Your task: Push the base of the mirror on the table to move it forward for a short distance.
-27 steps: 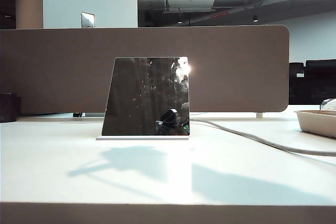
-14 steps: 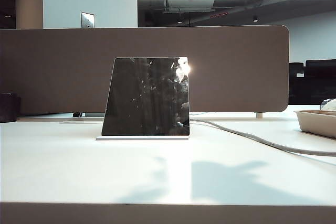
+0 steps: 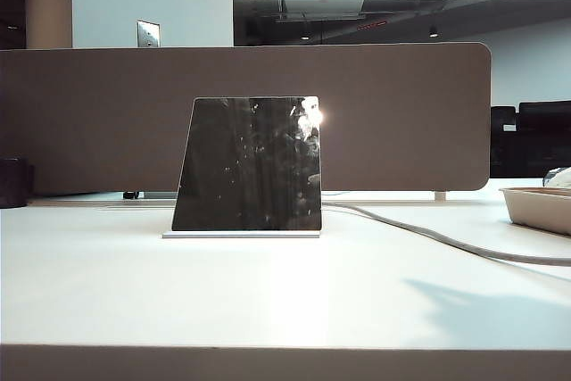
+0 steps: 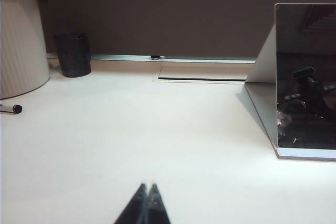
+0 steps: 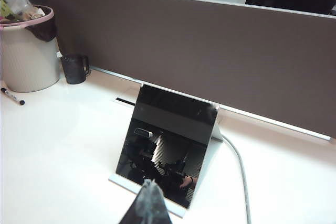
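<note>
**Both claws closed and clear of the mirror**

We see the mirror [image 3: 249,163] standing upright near the middle of the table [image 3: 268,292] in the exterior view, a dark glossy trapezoid narrower at the top, catching a bright glint near its upper right corner. It stands on the base of the mirror [image 3: 241,235], a thin pale plate lying flat on the table and reaching a little past the glass on the left. Behind it runs the brown divider panel [image 3: 401,113]. A grey cable [image 3: 428,234] trails from behind the mirror across the table toward the right edge, and a shallow tray [image 3: 540,207] sits at the far right. A faint shadow lies on the table at the lower right. Neither arm shows in this view.

In the left wrist view we find the left claw [image 4: 147,203] low over bare table, its two fingers pressed together into a single dark point. The mirror stands well apart from it, off to one side, with the white prop behind the glass visible. Farther back stand a dark mesh cup [image 4: 73,55] and a ribbed white bin [image 4: 21,35], with a marker pen [image 4: 10,108] lying beside the bin.

In the right wrist view the right claw [image 5: 147,203] has its fingers together as well, and its tip only overlaps the base's front edge in the picture, high above the table. It does not touch the plate.
</note>
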Motion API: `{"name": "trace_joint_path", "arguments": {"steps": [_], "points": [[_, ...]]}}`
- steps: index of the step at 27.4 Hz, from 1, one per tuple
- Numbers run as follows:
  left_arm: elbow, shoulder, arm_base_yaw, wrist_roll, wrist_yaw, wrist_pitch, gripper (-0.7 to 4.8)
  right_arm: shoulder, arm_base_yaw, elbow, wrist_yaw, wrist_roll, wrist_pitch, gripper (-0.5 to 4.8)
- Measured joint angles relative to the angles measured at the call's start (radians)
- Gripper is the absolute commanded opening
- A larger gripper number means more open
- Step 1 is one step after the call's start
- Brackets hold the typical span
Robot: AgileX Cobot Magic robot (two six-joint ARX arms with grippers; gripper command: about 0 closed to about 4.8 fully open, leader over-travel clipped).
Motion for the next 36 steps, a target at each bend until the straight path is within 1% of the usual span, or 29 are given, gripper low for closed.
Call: {"name": "trace_joint_path", "arguments": {"steps": [3, 10, 15, 18, 20, 24, 30, 36], "points": [[0.0, 0.0, -0.001, 0.0, 0.0, 0.0, -0.01, -0.047, -0.002, -0.054, 0.001, -0.002, 0.014, -0.05], [0.0, 0.0, -0.001, 0.0, 0.0, 0.0, -0.01, -0.202, -0.048, -0.204, 0.001, -0.004, 0.035, -0.05], [0.0, 0.0, -0.001, 0.0, 0.0, 0.0, -0.01, -0.308, -0.093, -0.327, -0.003, -0.055, 0.096, -0.05], [0.0, 0.0, -0.001, 0.0, 0.0, 0.0, -0.01, -0.369, -0.136, -0.374, -0.055, -0.087, 0.102, -0.05], [0.0, 0.0, -0.001, 0.0, 0.0, 0.0, -0.01, -0.399, -0.159, -0.382, -0.103, -0.094, 0.109, -0.04], [0.0, 0.0, -0.003, 0.0, 0.0, 0.0, -0.01, -0.428, -0.204, -0.39, -0.166, -0.105, 0.109, -0.04], [0.0, 0.0, -0.049, 0.0, 0.0, 0.0, -0.01, -0.44, -0.275, -0.392, -0.296, -0.108, 0.053, -0.04], [0.0, 0.0, -0.066, 0.0, 0.002, 0.0, -0.01, -0.484, -0.348, -0.409, -0.367, -0.113, 0.035, -0.04]]}}
